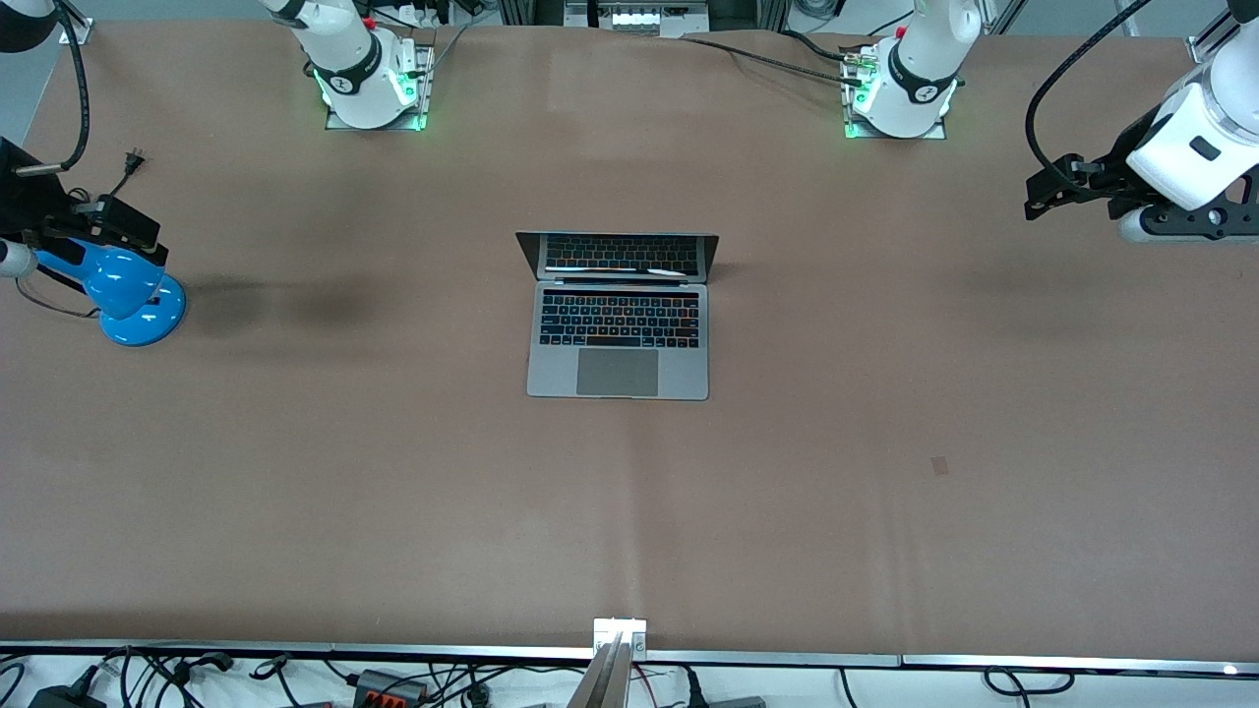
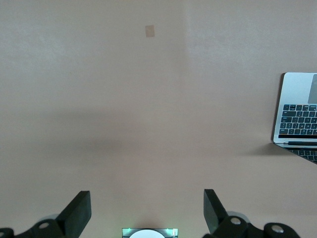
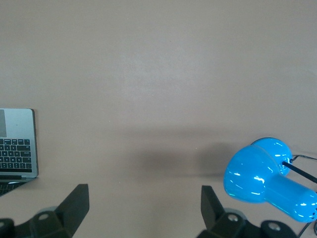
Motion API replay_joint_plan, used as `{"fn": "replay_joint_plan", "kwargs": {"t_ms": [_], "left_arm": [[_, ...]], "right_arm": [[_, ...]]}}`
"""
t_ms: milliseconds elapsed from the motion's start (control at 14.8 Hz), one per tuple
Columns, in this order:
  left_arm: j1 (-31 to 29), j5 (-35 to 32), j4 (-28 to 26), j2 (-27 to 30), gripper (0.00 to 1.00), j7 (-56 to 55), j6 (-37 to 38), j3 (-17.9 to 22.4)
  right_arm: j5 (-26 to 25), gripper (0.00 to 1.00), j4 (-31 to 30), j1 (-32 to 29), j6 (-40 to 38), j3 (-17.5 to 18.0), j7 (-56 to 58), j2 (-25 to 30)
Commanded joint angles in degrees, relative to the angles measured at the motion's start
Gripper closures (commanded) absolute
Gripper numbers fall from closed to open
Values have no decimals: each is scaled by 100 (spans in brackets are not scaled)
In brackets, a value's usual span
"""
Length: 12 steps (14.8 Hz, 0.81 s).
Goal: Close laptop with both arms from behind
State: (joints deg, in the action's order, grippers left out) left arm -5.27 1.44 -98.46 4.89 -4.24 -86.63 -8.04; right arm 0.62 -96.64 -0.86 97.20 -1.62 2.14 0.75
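The silver-grey laptop (image 1: 618, 334) sits open in the middle of the table, with its dark screen upright at the edge toward the robots' bases. My left gripper (image 1: 1045, 193) hangs open and empty over the left arm's end of the table, well apart from the laptop. In the left wrist view its gripper (image 2: 146, 210) shows fingers (image 2: 79, 213) spread wide over bare table, with the laptop (image 2: 299, 111) off to the side. My right gripper (image 1: 126, 228) is open and empty over the right arm's end; in its wrist view (image 3: 143, 208) the laptop (image 3: 17, 146) shows at the edge.
A blue desk lamp (image 1: 133, 295) stands at the right arm's end of the table, under the right gripper, and shows in the right wrist view (image 3: 267, 181). A small tape mark (image 1: 939, 465) lies on the brown table (image 1: 393, 492).
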Motion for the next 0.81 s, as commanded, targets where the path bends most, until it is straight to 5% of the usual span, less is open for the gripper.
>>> {"fn": "replay_joint_plan", "kwargs": {"t_ms": [0, 271, 474, 609, 745], "left_arm": [[18, 146, 55, 48, 0, 117, 102, 40], [9, 146, 55, 48, 3, 126, 111, 75], [9, 146, 125, 48, 51, 152, 294, 75], [9, 154, 152, 39, 66, 143, 331, 66], [9, 154, 152, 39, 78, 152, 331, 66]], "right_arm": [[-70, 0, 31, -2, -114, -5, 67, 83], [-70, 0, 57, 16, -114, 4, 67, 65], [-70, 0, 49, 16, -114, 4, 50, 57], [-70, 0, 49, 7, -123, 4, 23, 48], [-70, 24, 49, 16, -114, 4, 32, 48]]}}
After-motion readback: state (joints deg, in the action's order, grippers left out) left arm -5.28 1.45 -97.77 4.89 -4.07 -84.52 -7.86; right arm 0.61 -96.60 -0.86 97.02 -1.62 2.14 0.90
